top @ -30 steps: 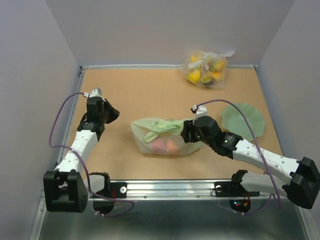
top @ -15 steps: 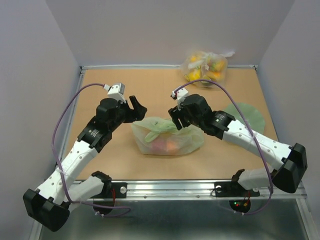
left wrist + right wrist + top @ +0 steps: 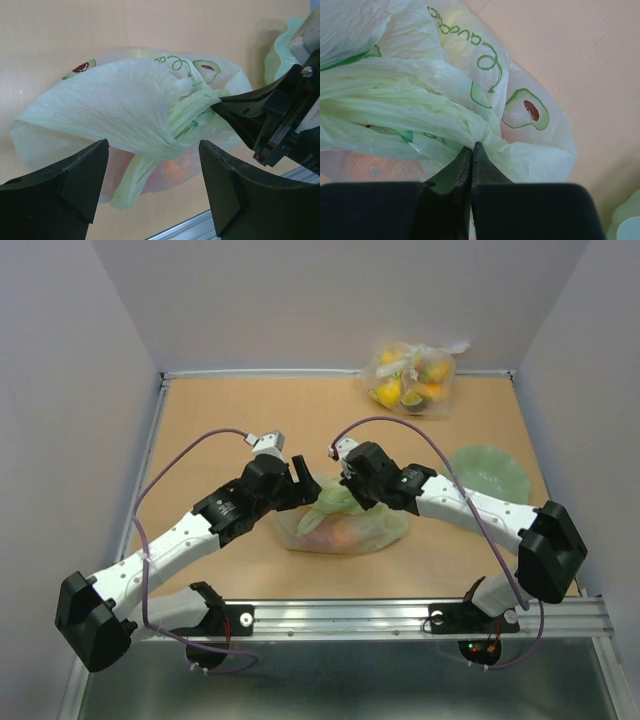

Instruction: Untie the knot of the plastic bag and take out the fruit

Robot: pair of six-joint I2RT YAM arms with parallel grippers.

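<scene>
Right wrist view is showing the right fingers [image 3: 462, 172] clenching the knot [image 3: 477, 132] of the plastic bag [image 3: 395, 85]; left wrist view is showing the left fingers [image 3: 235, 200] hanging released

I see the plastic bag [image 3: 350, 528] lying near the middle of the tan table [image 3: 230, 430], pale green, thin and translucent, crinkled, printed with green lettering and small avocado drawings. Its lower body rests slumped on the surface while the top is drawn up into a bunch. The knot [image 3: 476, 131] is still tied: twisted handle loops gathered into a tight wad, pinched in the closed tips of my right gripper [image 3: 471, 150], with one loose strip of handle hanging down the near side. The fruit [image 3: 336, 533] is still inside, showing only as blurred orange and reddish shapes through the film; I can't count them.
</scene>
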